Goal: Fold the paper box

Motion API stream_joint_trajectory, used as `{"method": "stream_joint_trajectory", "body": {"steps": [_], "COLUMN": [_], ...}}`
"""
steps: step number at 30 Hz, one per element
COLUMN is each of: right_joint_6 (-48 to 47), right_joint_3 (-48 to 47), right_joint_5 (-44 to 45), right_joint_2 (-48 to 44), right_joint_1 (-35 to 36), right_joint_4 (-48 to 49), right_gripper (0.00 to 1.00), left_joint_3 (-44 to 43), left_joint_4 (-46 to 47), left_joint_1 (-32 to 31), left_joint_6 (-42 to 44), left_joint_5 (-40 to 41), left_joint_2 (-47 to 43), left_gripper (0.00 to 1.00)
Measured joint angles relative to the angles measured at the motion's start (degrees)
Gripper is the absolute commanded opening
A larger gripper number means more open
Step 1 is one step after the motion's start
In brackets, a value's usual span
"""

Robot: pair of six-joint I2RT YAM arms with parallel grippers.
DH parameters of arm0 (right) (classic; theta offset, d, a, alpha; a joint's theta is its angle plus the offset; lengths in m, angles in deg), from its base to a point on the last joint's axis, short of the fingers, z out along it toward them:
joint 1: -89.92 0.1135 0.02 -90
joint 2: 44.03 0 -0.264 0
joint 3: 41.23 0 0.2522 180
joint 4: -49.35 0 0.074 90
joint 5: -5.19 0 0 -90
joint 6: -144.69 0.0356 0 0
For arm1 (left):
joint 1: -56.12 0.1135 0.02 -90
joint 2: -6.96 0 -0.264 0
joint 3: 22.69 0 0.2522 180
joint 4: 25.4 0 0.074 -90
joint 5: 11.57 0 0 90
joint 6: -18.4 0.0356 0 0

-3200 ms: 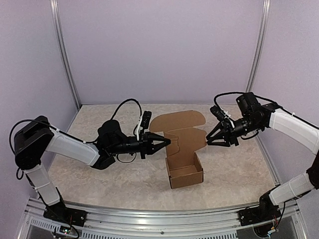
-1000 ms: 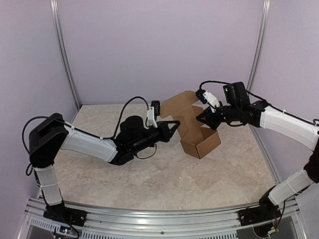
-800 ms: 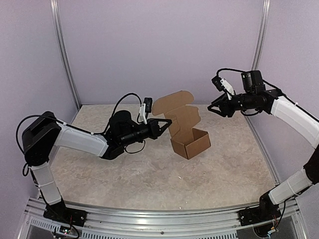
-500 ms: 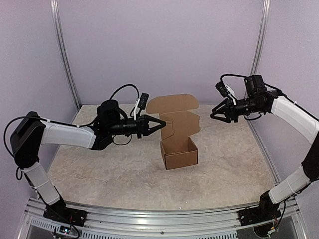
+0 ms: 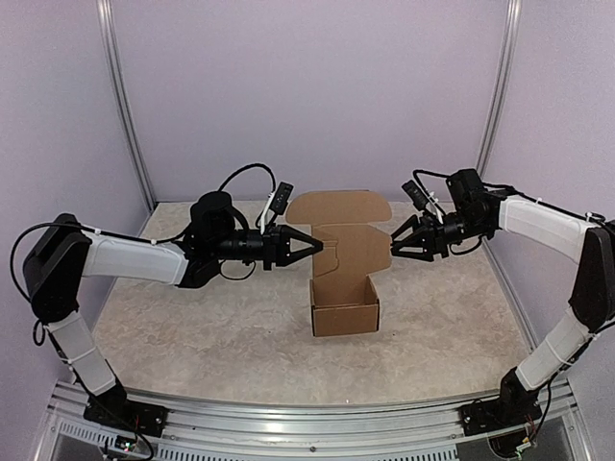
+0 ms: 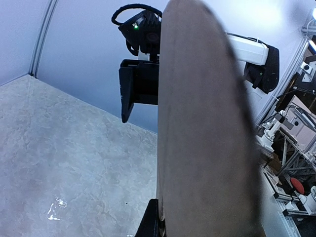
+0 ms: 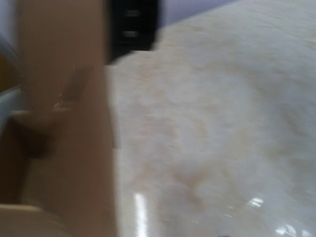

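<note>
Where the two arms meet over the middle of the table [image 5: 183, 317], the paper box [image 5: 344, 309] stands half-formed: open tray on the near side, mouth up, lid panel rising upright behind it, rounded flap at the top. From the left, the left gripper [image 5: 315, 247] comes in level, jaws pinched together on the left edge of that upright panel. The left wrist view agrees: cardboard seen edge-on, filling the centre and running out from between the fingers at the bottom. From the right, the right gripper [image 5: 394, 241] comes in with jaws apart, tips at the panel's right edge; contact not clear. Right wrist view is blurred: brown card on the left, pale marbled table on the right. Whether the tray base rests on the table or hangs just above it, cannot tell.
</note>
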Motion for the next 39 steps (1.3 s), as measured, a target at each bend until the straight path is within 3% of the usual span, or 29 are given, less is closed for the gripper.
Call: {"method": "stream_joint_trajectory", "body": {"steps": [18, 34, 36, 39], "right_joint_6": [12.98, 1.38, 1.64, 4.66], "right_joint_3": [6.1, 0.9, 0.55, 0.98], "right_joint_5": [-5.99, -10.84, -10.84, -10.64], "right_joint_2": [-0.87, -0.68, -0.28, 0.24], "right_joint_1": [5.64, 5.92, 6.01, 6.27], "right_joint_4": [16.83, 0.28, 0.04, 2.8], "right_gripper": [0.52, 0.54, 0.52, 0.36], "left_joint_3": [-3.21, -2.73, -2.73, -2.73], "left_joint_4": [0.35, 0.87, 1.09, 1.09], "left_joint_1": [-1.9, -1.57, -1.6, -1.75], "left_joint_6": [-1.16, -1.64, -1.99, -2.38], "left_joint_5": [3.72, 4.2, 4.17, 4.2], "left_joint_2": [2.49, 2.45, 2.45, 2.45], "left_gripper": [0.0, 0.0, 0.0, 0.0]}}
